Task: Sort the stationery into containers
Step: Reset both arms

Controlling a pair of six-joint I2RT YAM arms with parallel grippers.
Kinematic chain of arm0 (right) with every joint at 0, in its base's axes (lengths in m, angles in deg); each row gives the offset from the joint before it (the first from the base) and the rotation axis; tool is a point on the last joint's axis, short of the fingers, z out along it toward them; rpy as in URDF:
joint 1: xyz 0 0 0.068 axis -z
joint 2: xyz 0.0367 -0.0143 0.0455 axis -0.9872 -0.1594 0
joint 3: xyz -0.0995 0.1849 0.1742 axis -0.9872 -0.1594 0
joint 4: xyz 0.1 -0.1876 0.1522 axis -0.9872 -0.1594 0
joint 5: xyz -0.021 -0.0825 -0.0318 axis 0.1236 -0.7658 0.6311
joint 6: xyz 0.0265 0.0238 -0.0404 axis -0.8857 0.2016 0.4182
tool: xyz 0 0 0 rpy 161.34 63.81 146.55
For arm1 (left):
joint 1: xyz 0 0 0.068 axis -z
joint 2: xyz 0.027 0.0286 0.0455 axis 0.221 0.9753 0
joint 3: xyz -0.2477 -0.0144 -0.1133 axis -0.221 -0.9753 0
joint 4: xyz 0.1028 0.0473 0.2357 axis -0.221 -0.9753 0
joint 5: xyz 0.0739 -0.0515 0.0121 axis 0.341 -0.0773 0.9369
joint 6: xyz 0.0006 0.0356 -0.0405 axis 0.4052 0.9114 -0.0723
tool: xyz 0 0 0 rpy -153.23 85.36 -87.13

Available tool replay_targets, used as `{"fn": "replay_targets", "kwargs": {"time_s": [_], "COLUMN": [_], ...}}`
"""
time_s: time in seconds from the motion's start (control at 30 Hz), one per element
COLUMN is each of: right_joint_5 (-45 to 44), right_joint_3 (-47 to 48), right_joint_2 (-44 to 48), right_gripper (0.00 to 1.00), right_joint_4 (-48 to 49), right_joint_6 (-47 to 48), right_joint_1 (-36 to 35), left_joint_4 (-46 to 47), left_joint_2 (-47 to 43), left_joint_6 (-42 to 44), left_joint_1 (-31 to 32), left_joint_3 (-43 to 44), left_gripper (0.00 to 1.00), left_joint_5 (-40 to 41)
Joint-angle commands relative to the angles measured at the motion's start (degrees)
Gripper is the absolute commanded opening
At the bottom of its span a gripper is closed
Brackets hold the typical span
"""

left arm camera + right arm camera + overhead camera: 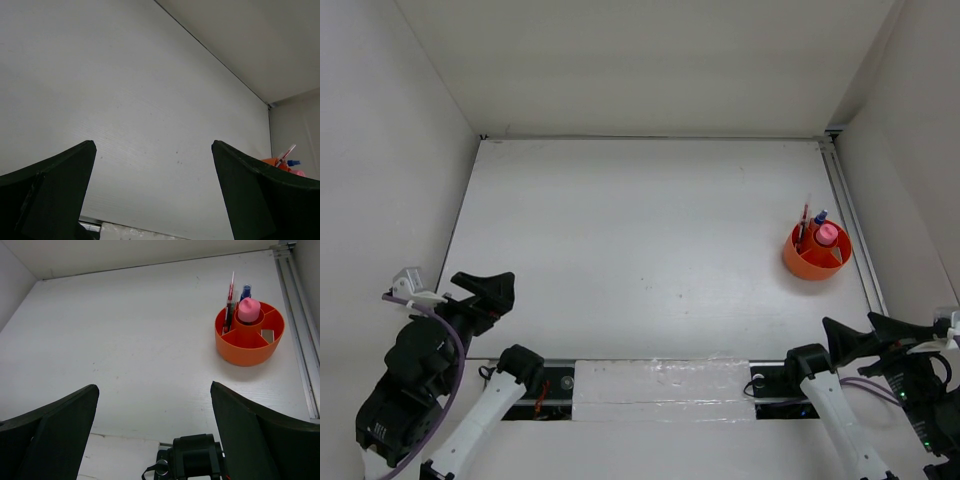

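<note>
Left gripper (152, 145) and right gripper (152, 386) are held spread wide and empty at the near edge of the table (620, 250), while the orange cup (245, 352), loaded with a red pen (231, 295), blue-capped bottle (245, 291) and pink-capped tube (248, 310), is seen near the right edge.

Matte black wedge fingers (55, 195) on left gripper (152, 145) and right gripper (154, 387). White tubular links (480, 420), rounded black joint housings (520, 362). Lilac cable (450, 350) looped along left arm; paler cable (868, 384) at right. Small white bracket (410, 280) at left wrist.
</note>
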Motion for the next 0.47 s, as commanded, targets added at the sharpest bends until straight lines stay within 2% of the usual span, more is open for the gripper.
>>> {"fn": "replay_targets", "kwargs": {"time_s": [0.0, 0.43], "right_joint_5": [-0.2, -2.3], "right_joint_3": [-0.4, -2.9], "right_joint_2": [-0.2, -0.1], "right_gripper": [0.99, 0.99], "right_joint_4": [1.1, 4.0], "right_joint_6": [0.7, -0.7], "right_joint_1": [-0.5, -1.0], "left_joint_4": [0.5, 0.5], "left_joint_2": [-0.7, -1.2], "left_joint_6": [-1.5, -2.7], "left_joint_1": [0.1, 0.1], "left_joint_3": [-0.3, -0.8], "left_gripper": [1.0, 1.0], "left_joint_5": [2.3, 2.8]}}
